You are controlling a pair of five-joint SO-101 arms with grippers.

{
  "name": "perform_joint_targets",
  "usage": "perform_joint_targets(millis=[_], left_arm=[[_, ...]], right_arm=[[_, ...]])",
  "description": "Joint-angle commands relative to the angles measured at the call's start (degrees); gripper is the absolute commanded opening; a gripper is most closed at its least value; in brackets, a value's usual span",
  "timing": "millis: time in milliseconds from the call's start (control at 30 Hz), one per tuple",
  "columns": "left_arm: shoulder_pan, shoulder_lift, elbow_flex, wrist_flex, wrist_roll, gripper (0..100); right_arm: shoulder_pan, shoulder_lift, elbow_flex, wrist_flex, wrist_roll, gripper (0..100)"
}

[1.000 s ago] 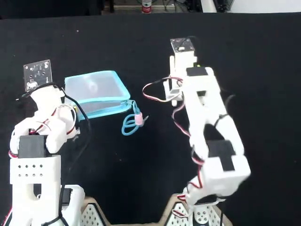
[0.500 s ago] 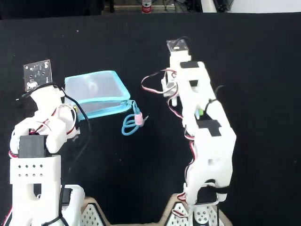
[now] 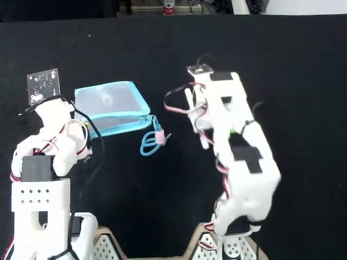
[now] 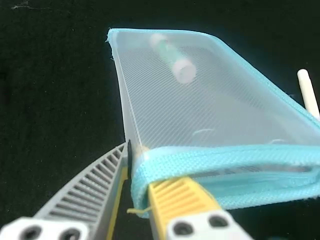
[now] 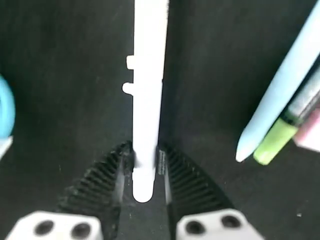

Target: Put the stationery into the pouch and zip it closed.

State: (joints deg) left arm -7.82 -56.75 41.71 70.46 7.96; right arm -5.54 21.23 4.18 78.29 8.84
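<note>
Bench, high view: a black bench (image 3: pixel 303 108) carries everything, with both arm bases at its near edge.
Pouch, high view: the clear pouch (image 3: pixel 108 105) with turquoise trim lies flat left of centre. Its blue cord (image 3: pixel 147 145) trails off the right corner toward the middle.
Left arm, high view: the left arm (image 3: pixel 49 141) is folded back on itself, and its wrist reaches the near-left corner of the pouch.
Right arm, high view: the right arm (image 3: pixel 238 146) leans forward over mid-bench, right of the cord and apart from the pouch, with its wrist tipped downward.
Left pincer, left wrist view: the left pincer (image 4: pixel 137 165) is clamped on the pouch's zip-edge corner, grey finger on one side and yellow finger on the other.
Pouch contents, left wrist view: a pale green tube (image 4: pixel 175 60) shows through the mesh near the far end.
Right pincer, right wrist view: the right pincer (image 5: pixel 145 150) is closed around the end of a white pen (image 5: pixel 147 90), which points straight away from it over the bench.
Other stationery, right wrist view: a pale blue pen (image 5: pixel 280 95) and a green marker (image 5: pixel 274 142) lie side by side, near the held pen but apart from it.
</note>
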Motion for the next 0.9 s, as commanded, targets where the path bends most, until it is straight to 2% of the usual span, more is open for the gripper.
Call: perform_joint_targets(millis=[0, 100, 233, 400, 467, 600, 700, 867], left_arm=[[0.2, -0.4, -2.4, 0.2, -0.6, 3], [0.2, -0.4, -2.4, 0.2, -0.6, 3], [0.2, -0.4, -2.4, 0.2, -0.6, 3], [0.2, -0.4, -2.4, 0.1, -0.6, 3], [0.2, -0.4, -2.4, 0.2, -0.6, 3], [0.2, -0.4, -2.4, 0.2, -0.7, 3], [0.2, -0.4, -2.4, 0.2, -0.7, 3], [0.2, -0.4, -2.4, 0.2, -0.7, 3]], right_arm=[[2.1, -18.8, 21.8, -9.8, 3.9, 1.1], [4.8, -26.4, 31.5, -11.2, 8.3, 1.2], [8.4, -31.2, 37.2, -11.2, 13.5, 3.1], [6.9, -30.2, 34.3, -5.9, 16.1, 21.2], [5.6, -30.2, 30.2, -1.3, 15.6, 25.0], [2.2, -29.9, 19.8, 4.9, 15.1, 25.0], [-0.4, -29.0, 17.5, -2.0, 11.8, 23.9], [-1.7, -22.6, 17.5, -16.1, 9.7, 11.1]])
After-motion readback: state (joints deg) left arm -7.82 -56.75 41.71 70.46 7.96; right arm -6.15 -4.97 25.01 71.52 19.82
